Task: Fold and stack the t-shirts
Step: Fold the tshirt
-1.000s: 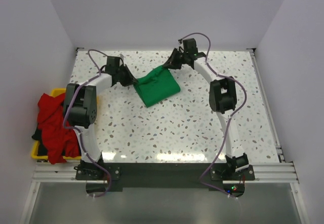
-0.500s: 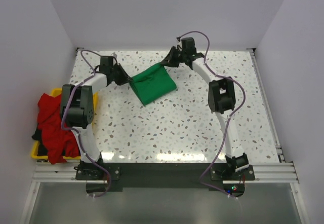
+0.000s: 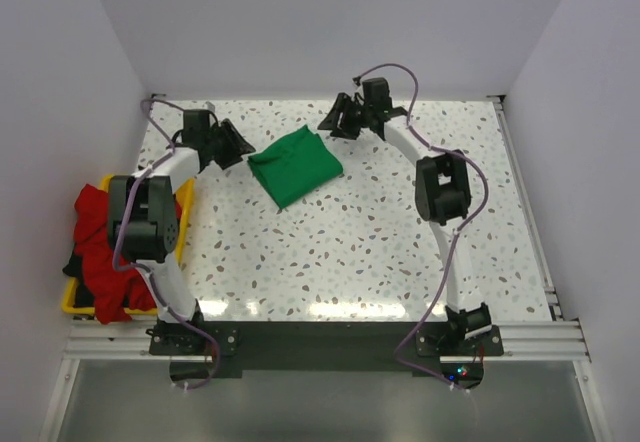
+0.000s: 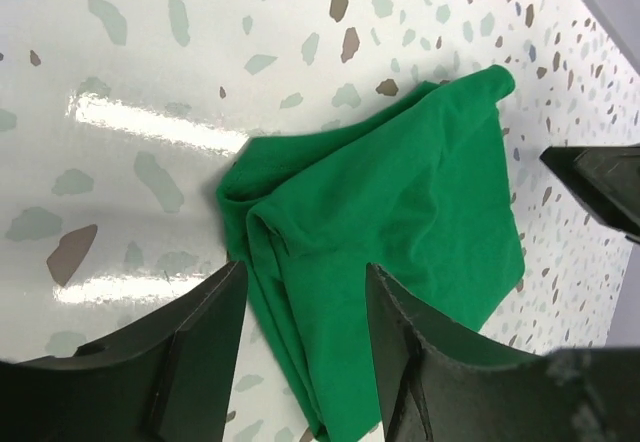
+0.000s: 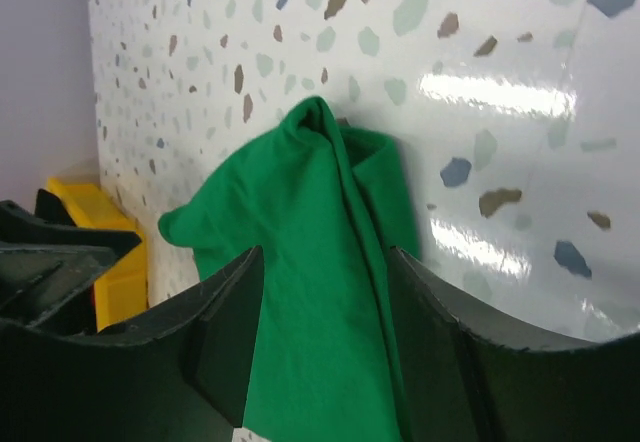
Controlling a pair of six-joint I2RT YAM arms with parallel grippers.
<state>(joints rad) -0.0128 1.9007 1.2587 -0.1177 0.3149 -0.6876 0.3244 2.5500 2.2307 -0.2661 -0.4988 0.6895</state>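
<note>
From above, you see the green t-shirt point(image 3: 295, 165) folded into a small bundle at the far middle of the table point(image 3: 380, 252). The left gripper point(image 3: 240, 148) sits just beside its left corner and the right gripper point(image 3: 330, 122) near its far corner. At the left edge, red t-shirts point(image 3: 100, 237) spill over the yellow bin point(image 3: 70, 300) and hide most of it. A black t-shirt point(image 3: 71, 262) barely shows beneath.

Your left wrist camera shows the fingers point(image 4: 200, 352) spread with nothing pinched, and the shirt's lower end is cut off behind them.

In the right wrist view, jaws stand apart and empty, and the shirt's near part is hidden.
</note>
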